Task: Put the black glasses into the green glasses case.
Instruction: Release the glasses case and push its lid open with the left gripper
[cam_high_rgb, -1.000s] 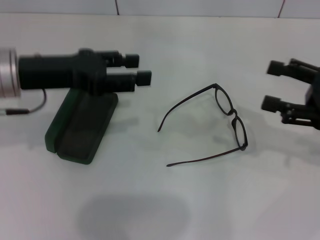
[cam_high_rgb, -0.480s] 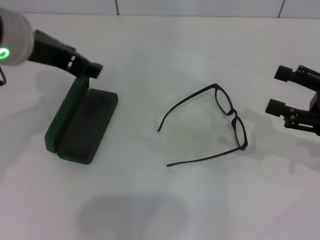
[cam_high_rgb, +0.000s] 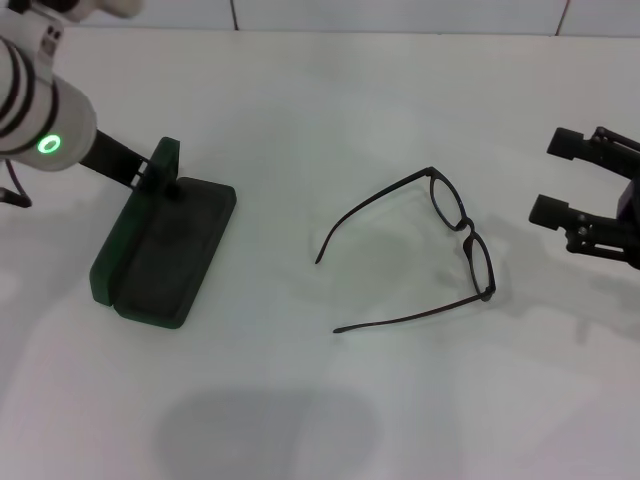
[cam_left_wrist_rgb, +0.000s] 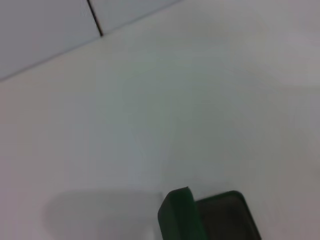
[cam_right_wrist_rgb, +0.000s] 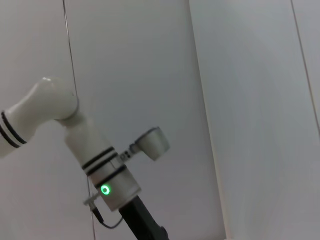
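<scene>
Head view puts the glasses (cam_high_rgb: 440, 235) on the white tabletop (cam_high_rgb: 320, 400) a little right of centre, unfolded, lenses toward the right end effector (cam_high_rgb: 575, 180) and both temples trailing off toward the left side. Their front bar runs roughly away-and-toward the robot, slightly slanted. The right end effector hovers just beyond the lens side, near but not touching, its two black fingers clearly apart with a gap between the pads. It is much the nearer of the two, so the pickup looks like its job, probably closing across the bridge or a lens rim.

The case (cam_high_rgb: 160, 250) lies well to the left, open, with the lid standing up along its far-left edge and the dark lined tray facing up. Its long axis runs mostly away from the robot, slanted the opposite way to the glasses' front. The left arm reaches over the lid end; its end effector is mostly hidden behind the lid, so I cannot tell how its fingers stand.

Frames are thin, glossy black with clear rounded-rectangular lenses, likely slippery and easy to skid. The case is a dark green hard shell, rounded at the corners, matte inside. The tabletop is smooth and plain.
</scene>
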